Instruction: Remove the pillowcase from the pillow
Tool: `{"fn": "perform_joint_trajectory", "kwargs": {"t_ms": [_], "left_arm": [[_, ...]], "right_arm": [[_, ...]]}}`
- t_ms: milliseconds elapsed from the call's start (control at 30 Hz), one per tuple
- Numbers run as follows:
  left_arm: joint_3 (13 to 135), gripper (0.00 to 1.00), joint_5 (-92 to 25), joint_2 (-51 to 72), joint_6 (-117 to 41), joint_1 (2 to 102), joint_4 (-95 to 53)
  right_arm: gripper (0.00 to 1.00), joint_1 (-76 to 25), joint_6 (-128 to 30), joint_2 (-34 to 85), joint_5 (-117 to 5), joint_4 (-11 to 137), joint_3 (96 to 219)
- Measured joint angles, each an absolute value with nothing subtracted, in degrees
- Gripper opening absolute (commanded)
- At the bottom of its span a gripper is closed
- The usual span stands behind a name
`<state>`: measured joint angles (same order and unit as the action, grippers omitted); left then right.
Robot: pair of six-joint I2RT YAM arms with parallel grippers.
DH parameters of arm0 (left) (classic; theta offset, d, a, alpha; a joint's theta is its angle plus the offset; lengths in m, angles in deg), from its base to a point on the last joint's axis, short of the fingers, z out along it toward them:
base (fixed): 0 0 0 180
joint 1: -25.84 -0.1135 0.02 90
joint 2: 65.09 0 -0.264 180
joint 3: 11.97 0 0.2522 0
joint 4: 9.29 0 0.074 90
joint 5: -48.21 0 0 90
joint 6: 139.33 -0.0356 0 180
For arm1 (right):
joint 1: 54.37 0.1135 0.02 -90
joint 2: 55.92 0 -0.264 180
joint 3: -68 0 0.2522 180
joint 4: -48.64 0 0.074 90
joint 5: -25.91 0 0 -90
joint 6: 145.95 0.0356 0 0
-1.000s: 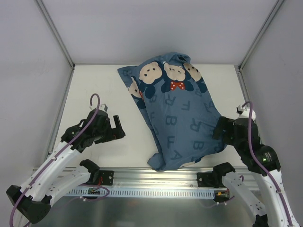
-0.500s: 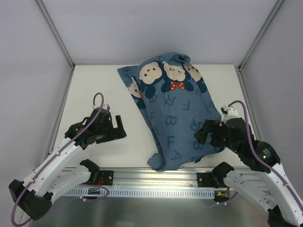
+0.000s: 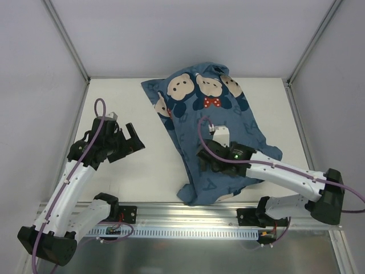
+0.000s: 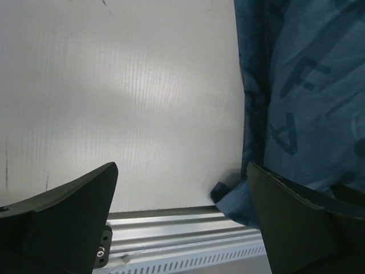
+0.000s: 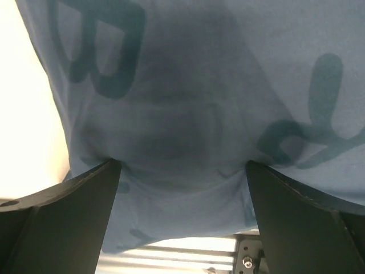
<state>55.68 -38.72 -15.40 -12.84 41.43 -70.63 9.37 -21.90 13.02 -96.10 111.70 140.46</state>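
The blue pillowcase (image 3: 211,108), printed with letters and mouse faces with red bows, lies diagonally across the table from the far middle to the near edge. The white pillow is hidden inside it. My right gripper (image 3: 206,164) is open and pressed down on the near part of the pillowcase (image 5: 182,114), its fingertips (image 5: 85,194) sinking into the fabric. My left gripper (image 3: 132,142) is open and empty above the bare table, left of the pillowcase. The pillowcase's near corner (image 4: 296,114) shows at the right of the left wrist view.
The white table (image 3: 131,165) ends at a metal rail (image 3: 171,220) along the near edge, seen also in the left wrist view (image 4: 171,228). Grey walls and metal frame posts (image 3: 65,40) close in the left, right and far sides.
My right arm has swung left from the table's right side onto the near part of the pillowcase. My left gripper has moved a little farther back and left.
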Motion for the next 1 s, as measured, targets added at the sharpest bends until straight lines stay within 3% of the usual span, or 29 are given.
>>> {"fn": "perform_joint_trajectory", "kwargs": {"t_ms": [133, 200, 300, 367, 500, 633, 667, 700, 767, 867, 1000], "left_arm": [[56.23, 0.99, -36.23, -14.38, -12.90, 41.48, -70.74], [56.23, 0.99, -35.75, -14.49, -12.90, 41.48, -71.00], [56.25, 0.99, -35.22, -14.86, -12.90, 41.48, -71.15], [56.34, 0.99, -34.70, -15.01, -12.88, 41.48, -71.48], [56.93, 0.99, -34.00, -14.97, -12.90, 41.48, -71.87], [58.02, 0.99, -33.06, -15.12, -12.90, 41.48, -71.89], [58.13, 0.99, -32.99, -15.29, -12.90, 41.48, -71.87], [58.17, 0.99, -32.95, -15.60, -12.88, 41.48, -71.89], [58.17, 0.99, -32.90, -15.99, -12.86, 41.48, -71.96], [58.22, 0.99, -32.86, -16.02, -12.86, 41.48, -71.98], [58.96, 0.99, -32.86, -14.31, -12.86, 41.48, -72.48]], "right_arm": [[1.00, 9.74, -22.71, 21.37, -99.83, 113.10, 148.44], [0.49, 9.66, -24.09, 24.37, -101.41, 112.75, 151.56], [0.01, 8.28, -25.53, 26.23, -101.78, 111.02, 152.79], [0.01, 6.18, -26.39, 26.05, -100.58, 110.37, 152.72], [0.01, 2.79, -30.36, 22.01, -100.42, 110.19, 151.70], [0.01, -5.86, -35.87, 7.78, -100.29, 109.62, 146.03], [0.20, -10.65, -37.58, 3.04, -99.59, 109.60, 144.09], [0.50, -16.20, -38.76, -1.31, -99.46, 109.91, 142.67], [0.98, -27.44, -41.84, -7.67, -98.89, 111.42, 141.64], [0.96, -35.02, -45.73, -11.06, -96.31, 114.61, 143.87], [0.96, -31.59, -47.94, -7.91, -91.92, 114.91, 147.32]]}}
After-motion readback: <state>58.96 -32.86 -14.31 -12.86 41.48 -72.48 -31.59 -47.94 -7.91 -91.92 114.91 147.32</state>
